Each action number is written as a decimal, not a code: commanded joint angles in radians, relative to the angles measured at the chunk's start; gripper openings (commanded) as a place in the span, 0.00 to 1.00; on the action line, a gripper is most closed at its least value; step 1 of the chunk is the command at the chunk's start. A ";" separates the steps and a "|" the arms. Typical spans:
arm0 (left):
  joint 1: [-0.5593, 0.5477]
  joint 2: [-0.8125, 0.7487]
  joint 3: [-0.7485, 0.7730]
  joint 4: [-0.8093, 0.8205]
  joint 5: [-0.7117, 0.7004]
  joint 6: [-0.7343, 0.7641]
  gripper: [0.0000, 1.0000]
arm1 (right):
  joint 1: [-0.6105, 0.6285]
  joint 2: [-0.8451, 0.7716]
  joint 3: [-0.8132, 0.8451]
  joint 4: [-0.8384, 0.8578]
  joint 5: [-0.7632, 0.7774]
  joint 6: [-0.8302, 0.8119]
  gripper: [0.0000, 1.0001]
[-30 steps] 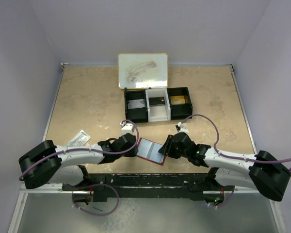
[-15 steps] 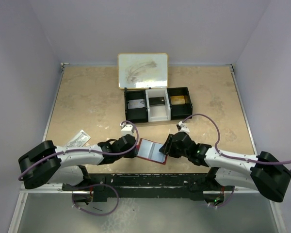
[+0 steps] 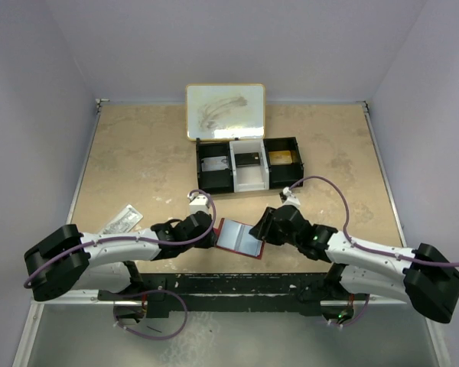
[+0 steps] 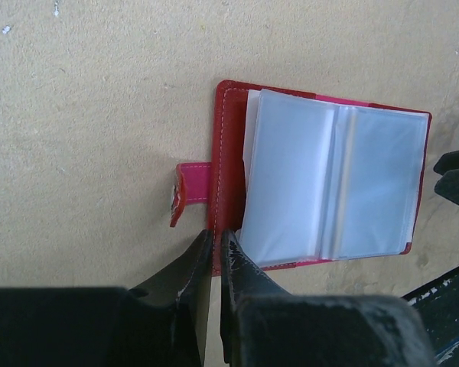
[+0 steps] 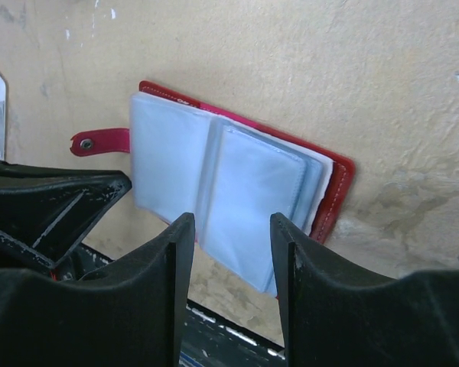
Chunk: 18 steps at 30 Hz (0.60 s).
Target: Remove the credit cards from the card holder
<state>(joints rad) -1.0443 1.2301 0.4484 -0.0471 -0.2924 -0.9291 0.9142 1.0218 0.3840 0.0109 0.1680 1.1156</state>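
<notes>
The card holder lies open near the table's front edge, a red cover with pale blue-grey clear sleeves face up and a red tab on its left. My left gripper is shut on the red cover's left edge. My right gripper stands open just above the sleeves' right half, with nothing between its fingers. I see no credit card in the sleeves. Three cards lie in the black tray: grey, dark and gold.
The black three-compartment tray stands mid-table with a small whiteboard behind it. A folded paper lies at the left. A black rail runs along the table's front edge just below the holder.
My left gripper's jaws have closed onto the holder's left cover edge. My right gripper has drifted slightly up and left over the sleeves, opening a touch.
</notes>
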 commanded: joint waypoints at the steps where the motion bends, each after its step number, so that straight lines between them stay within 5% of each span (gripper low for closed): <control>1: -0.008 -0.016 0.006 0.006 -0.018 -0.010 0.06 | 0.003 0.050 -0.021 0.121 -0.051 0.001 0.47; 18: -0.011 0.006 -0.003 0.042 -0.003 -0.019 0.32 | 0.003 0.037 -0.005 0.026 0.014 0.030 0.46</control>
<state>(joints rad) -1.0489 1.2263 0.4446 -0.0456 -0.2928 -0.9360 0.9146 1.1046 0.3737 0.0784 0.1486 1.1255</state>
